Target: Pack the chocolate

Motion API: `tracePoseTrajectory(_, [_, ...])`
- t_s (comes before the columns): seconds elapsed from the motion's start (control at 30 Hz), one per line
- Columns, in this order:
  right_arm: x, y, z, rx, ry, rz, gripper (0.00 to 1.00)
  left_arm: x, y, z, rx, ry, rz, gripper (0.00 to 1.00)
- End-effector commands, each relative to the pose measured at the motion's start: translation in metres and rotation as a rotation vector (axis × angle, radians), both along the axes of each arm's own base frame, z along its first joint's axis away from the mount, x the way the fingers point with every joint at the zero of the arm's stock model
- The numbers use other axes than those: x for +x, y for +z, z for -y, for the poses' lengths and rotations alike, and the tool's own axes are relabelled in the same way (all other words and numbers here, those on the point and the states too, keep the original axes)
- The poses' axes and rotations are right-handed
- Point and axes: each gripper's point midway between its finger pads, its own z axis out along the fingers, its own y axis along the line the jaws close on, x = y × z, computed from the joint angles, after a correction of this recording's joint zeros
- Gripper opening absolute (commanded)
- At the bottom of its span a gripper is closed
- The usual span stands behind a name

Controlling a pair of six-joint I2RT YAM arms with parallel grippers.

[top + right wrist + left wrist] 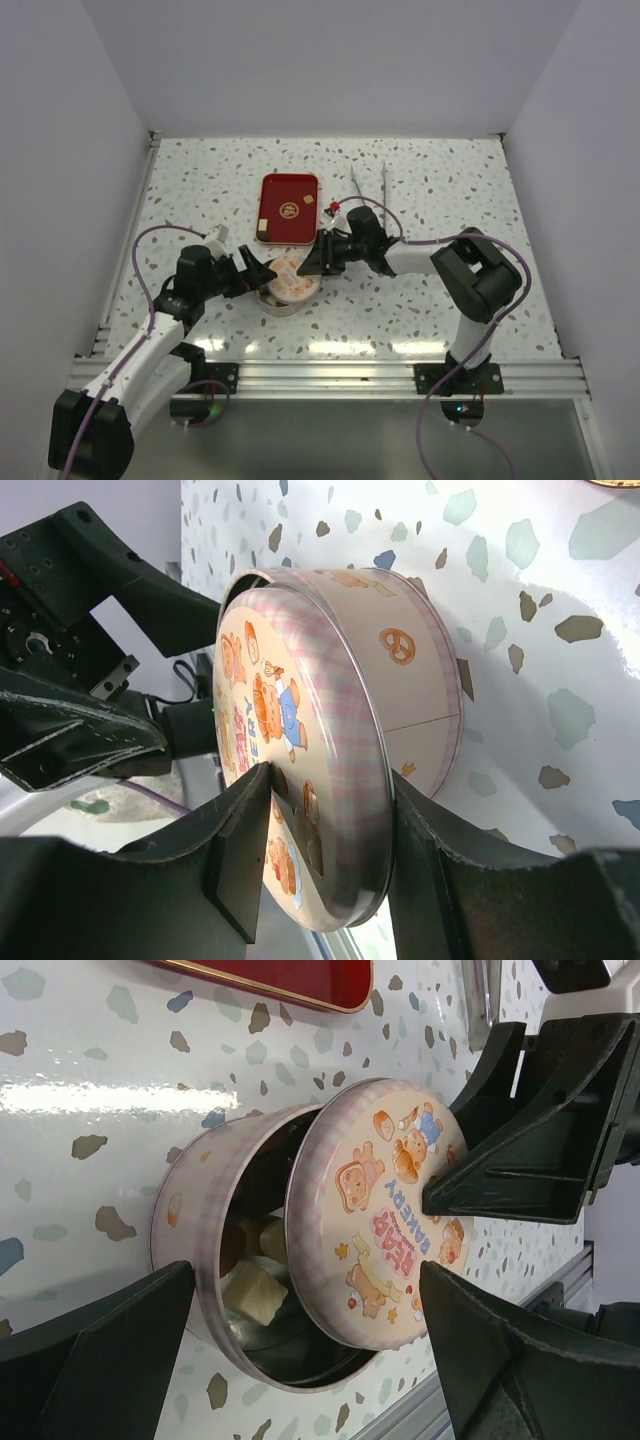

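The round tin (190,1220) stands on the table between both grippers, with its printed bear lid (385,1210) leaning tilted across its mouth. Chocolate shows inside: a cream piece (250,1293) and a dark one (232,1245). Two pale chocolate pieces (308,200) (262,228) lie on the red tray (275,185). My right gripper (330,780) straddles the lid's (300,710) rim, one finger on its printed face and the other against its edge. My left gripper (305,1280) is wide open, its fingers on either side of the tin and touching nothing.
The red tray sits just behind the tin (285,292). Metal tongs (368,180) lie to the tray's right. Both arms meet over the tin, fingers close to each other. White walls enclose the speckled table (450,190) on three sides.
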Motion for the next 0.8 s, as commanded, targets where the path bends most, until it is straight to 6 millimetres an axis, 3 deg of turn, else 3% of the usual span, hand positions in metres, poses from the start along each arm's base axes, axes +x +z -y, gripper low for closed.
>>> tracePoseTrajectory(0.0, [-0.002, -0.024, 0.0, -0.112, -0.004, 0.023, 0.47, 0.0, 0.01, 0.01, -0.052, -0.034, 0.025, 1.0])
tracePoseTrajectory(0.77, [-0.01, -0.02, -0.017, -0.194, 0.061, 0.076, 0.51, -0.004, 0.009, 0.017, -0.098, -0.065, 0.025, 1.0])
